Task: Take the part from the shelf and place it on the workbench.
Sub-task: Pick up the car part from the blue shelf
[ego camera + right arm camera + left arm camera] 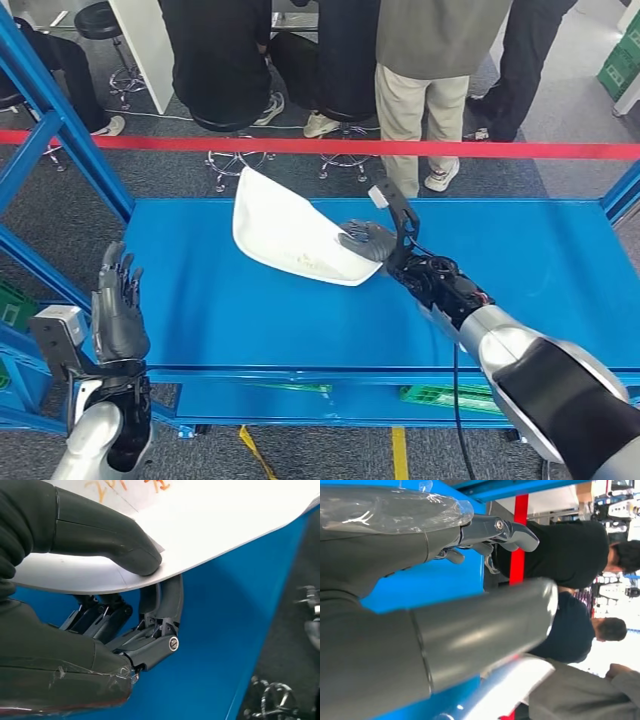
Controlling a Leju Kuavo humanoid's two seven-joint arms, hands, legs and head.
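**One white part, pinched over the blue shelf**

One part, white, thin and curved, is all we have to count, and the right hand has it by its near corner. At the wrist we see the grip plainly: the thick thumb pressed flat on the sheet's top face, dark fingers curled up against its underside, the plate clamped between them. Orange marks show on the part's surface. The part sits tilted above the shelf, left of the middle, its far edge reaching towards the shelf's back rim; whether it touches the blue top we cannot tell. The left hand stands upright off the shelf's front left corner, fingers apart, holding nothing. Behind the shelf runs one red tape, and beyond it we count several people.
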